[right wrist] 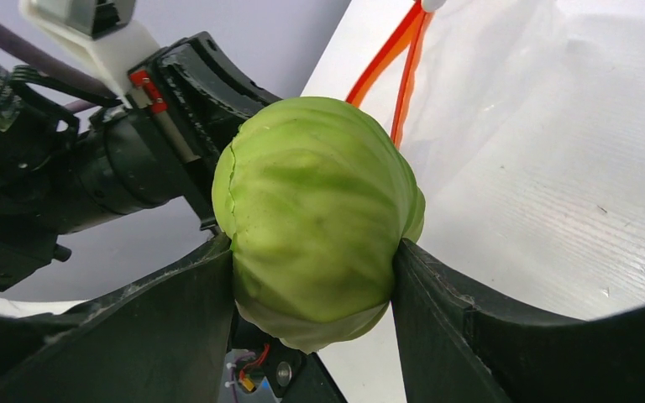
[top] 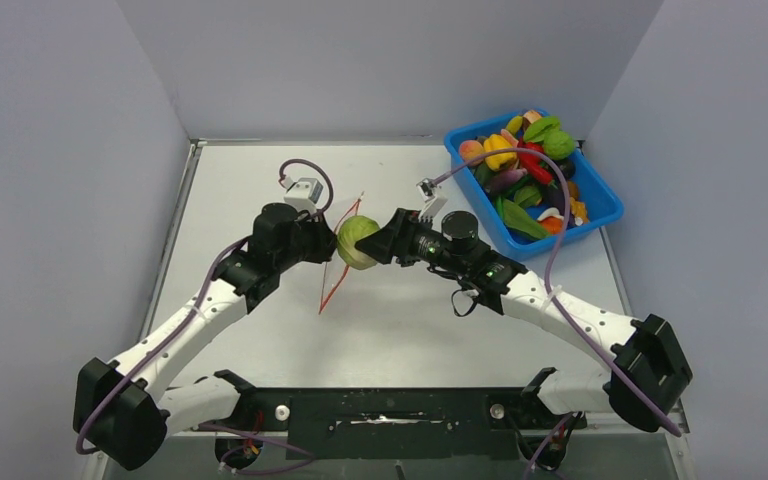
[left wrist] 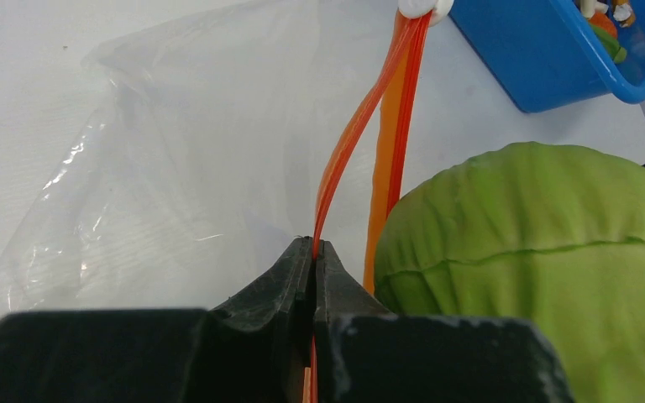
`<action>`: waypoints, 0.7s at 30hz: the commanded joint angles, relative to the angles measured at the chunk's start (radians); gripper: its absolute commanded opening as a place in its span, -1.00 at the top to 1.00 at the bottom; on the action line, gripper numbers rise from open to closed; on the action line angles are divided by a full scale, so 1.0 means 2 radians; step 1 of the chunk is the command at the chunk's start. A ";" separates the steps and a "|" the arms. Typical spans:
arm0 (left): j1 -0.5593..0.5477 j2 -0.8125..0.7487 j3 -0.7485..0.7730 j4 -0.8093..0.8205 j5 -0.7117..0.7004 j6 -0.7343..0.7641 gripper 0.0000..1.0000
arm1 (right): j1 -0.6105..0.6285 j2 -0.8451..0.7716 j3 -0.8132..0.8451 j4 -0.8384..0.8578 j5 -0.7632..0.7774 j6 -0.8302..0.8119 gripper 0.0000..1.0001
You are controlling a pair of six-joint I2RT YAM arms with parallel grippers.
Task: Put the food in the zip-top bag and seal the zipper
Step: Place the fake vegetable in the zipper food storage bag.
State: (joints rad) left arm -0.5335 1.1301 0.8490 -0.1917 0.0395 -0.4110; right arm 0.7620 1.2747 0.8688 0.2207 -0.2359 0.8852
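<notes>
**Green toy gripped beside the bag's parted zipper**

The green round toy (right wrist: 315,214), ribbed like a cabbage, sits clamped between the two fingers of the right pincer (top: 378,243). It is held above the middle of the surface (top: 400,320). Just beside it runs the orange-red zipper (left wrist: 361,126) of the clear zip-top bag (left wrist: 176,168). The zipper's two strips stand parted along part of their length. The left pincer (left wrist: 313,252) is pressed together on one zipper strip, holding that edge raised, and the crinkled film falls away to the surface behind it. A white slider (left wrist: 420,7) sits at the zipper's far end. The rest of the food (top: 520,165) lies heaped in the blue tub (top: 600,215) at the far right, well apart from the bag.
</notes>
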 commanded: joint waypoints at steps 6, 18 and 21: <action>0.003 -0.021 0.039 0.005 0.010 0.000 1.00 | 0.002 0.014 0.024 -0.010 0.038 0.012 0.16; 0.003 -0.016 0.048 -0.002 0.020 0.010 1.00 | 0.001 0.036 0.047 -0.066 0.056 0.037 0.15; 0.003 -0.013 0.045 0.000 0.019 0.014 1.00 | 0.001 0.038 0.049 -0.054 0.040 0.039 0.15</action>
State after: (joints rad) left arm -0.5335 1.1137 0.8928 -0.2146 0.0547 -0.4046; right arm 0.7616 1.3537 0.9131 0.0696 -0.1486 0.9360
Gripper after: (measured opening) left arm 0.015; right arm 0.604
